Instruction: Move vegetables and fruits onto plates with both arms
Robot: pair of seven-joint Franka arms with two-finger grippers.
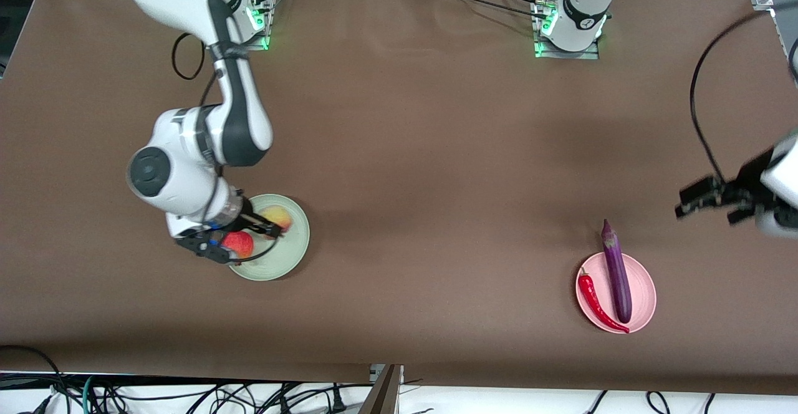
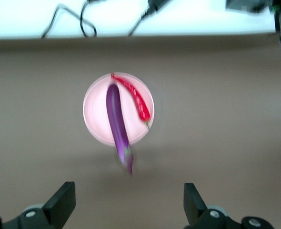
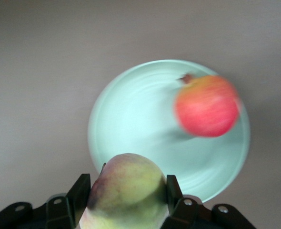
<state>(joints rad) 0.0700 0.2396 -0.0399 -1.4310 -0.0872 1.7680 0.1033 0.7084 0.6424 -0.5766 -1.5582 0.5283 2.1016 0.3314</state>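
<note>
Mint green plate [image 1: 293, 255]: being seen lying on the brown table [image 1: 424, 152] toward the right arm's end; the red-yellow fruit [image 1: 239, 244] is being carried on it.
Right gripper [image 1: 240, 234]: being held over the mint green plate; in the right wrist view its fingers [image 3: 79, 191] are being pressed against both sides of the pale peach [image 3: 127, 191], which is being gripped above the plate's rim.
Red-yellow fruit: being shown in the right wrist view [image 3: 207, 106] resting on the plate, apart from the peach.
Pink plate [image 1: 645, 292]: being seen toward the left arm's end of the table.
Purple eggplant [image 1: 616, 272]: being supported lengthwise on the pink plate, its stem end being let overhang the rim.
Red chili pepper [image 1: 595, 302]: being seen lying on the pink plate just beside the eggplant.
Left gripper [image 1: 707, 201]: being held in the air over bare table near the pink plate, with its fingers [image 2: 60, 202] being kept wide apart and nothing between them.
</note>
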